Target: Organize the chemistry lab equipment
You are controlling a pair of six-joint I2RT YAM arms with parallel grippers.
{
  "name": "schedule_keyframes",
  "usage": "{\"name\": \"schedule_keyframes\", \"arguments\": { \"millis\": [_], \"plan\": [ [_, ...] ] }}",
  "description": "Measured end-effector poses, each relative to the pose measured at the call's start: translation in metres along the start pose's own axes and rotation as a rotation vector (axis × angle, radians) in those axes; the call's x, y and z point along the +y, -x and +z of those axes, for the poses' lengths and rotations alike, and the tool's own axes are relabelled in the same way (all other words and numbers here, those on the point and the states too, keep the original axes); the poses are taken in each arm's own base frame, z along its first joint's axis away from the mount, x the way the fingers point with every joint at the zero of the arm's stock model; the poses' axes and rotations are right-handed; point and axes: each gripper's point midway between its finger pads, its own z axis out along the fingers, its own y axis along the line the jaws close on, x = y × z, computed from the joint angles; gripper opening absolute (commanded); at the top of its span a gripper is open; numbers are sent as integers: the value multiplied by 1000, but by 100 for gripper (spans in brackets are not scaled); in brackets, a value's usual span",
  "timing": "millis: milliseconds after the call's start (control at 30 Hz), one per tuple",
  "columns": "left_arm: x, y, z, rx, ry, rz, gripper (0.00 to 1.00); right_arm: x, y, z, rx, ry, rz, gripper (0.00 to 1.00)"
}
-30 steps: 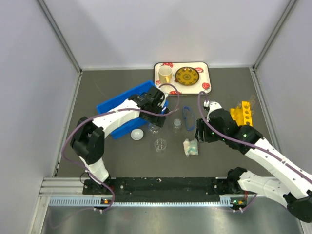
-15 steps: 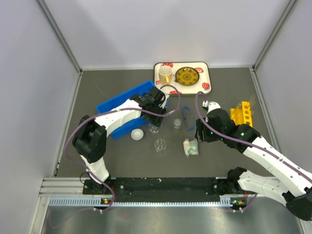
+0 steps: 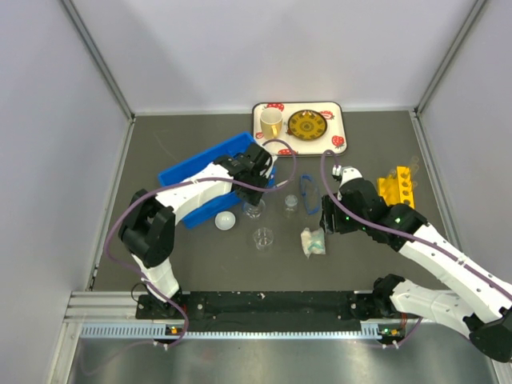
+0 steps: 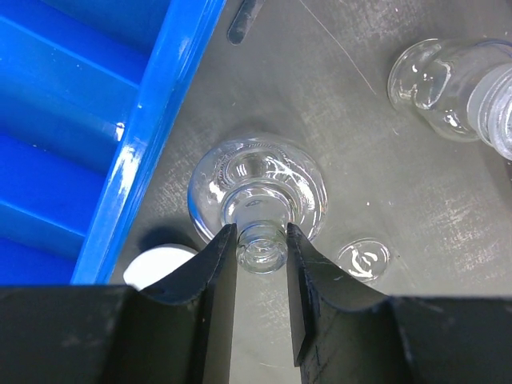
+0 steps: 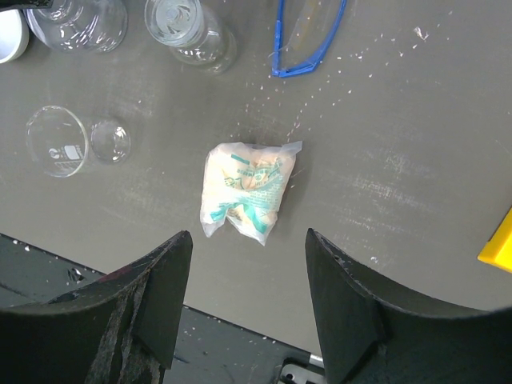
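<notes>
A clear round-bottomed glass flask (image 4: 258,182) stands on the dark table beside the blue bin (image 4: 72,120). My left gripper (image 4: 262,246) is shut on the flask's neck, with both fingers pressed against it. From above, the left gripper (image 3: 254,204) sits over the flask (image 3: 254,211) at the blue bin's (image 3: 192,172) right corner. My right gripper (image 5: 248,236) is open and empty, hovering just short of a small plastic packet (image 5: 246,190). In the top view the right gripper (image 3: 332,214) is beside the packet (image 3: 313,241).
A second flask (image 3: 290,206), a glass beaker (image 3: 262,238), blue goggles (image 3: 309,194) and a white bowl (image 3: 226,221) lie mid-table. A yellow rack (image 3: 398,186) stands at the right. A white tray (image 3: 339,120) holding a cup and a plate is at the back.
My left gripper's fingers have closed in onto the flask's neck. The right arm has shifted only slightly and its jaws stay as they were.
</notes>
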Motion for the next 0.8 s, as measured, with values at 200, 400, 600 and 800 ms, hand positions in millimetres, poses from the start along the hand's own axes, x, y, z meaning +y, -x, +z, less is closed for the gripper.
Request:
{"name": "schedule_keyframes", "arguments": {
  "millis": [200,400,600,800],
  "plan": [
    [4,-4,-3,21,22,1,0,0,0,0,0,0,0,60],
    [5,3,-20,32,32,3,0,0,0,0,-2,0,0,60],
    [3,44,-54,-62,36,5,0,-1,0,0,-3,-3,0,62],
    [5,91,-97,-203,55,16,0,-2,1,0,-7,-11,-2,72]
  ]
}}
